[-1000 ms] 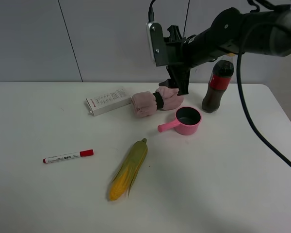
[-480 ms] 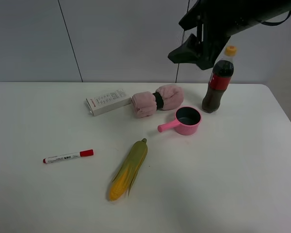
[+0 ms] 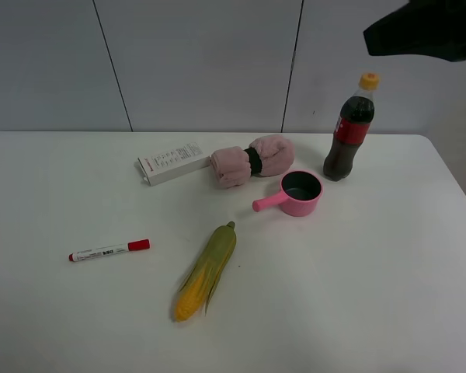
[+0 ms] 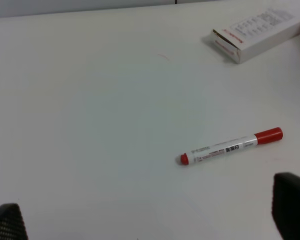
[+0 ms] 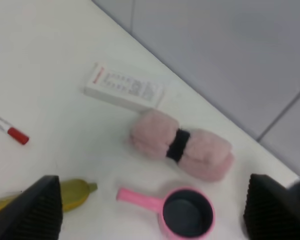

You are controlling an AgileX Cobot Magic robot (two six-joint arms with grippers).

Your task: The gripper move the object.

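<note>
The dusty-pink rolled towel [image 3: 251, 161] with a black band at its middle lies on the white table [image 3: 357, 295], between a white box and a pink pot. It shows from above in the right wrist view [image 5: 182, 145]. My right gripper [image 5: 155, 207] is open and empty, high above the towel, its fingers [image 5: 35, 207] wide apart. In the high view only a dark blur of the right arm [image 3: 423, 31] shows at the top right. My left gripper [image 4: 149, 220] is open and empty above the table's left part, far from the towel.
A white box [image 3: 173, 162] lies left of the towel. A glossy pink pot [image 3: 299, 193] lies in front of it and a cola bottle [image 3: 349, 132] stands to its right. An ear of corn [image 3: 207, 269] and a red-capped marker [image 3: 109, 251] lie nearer the front.
My right arm has risen from the towel and swung up and to the right. The towel is let go and lies on the table.
</note>
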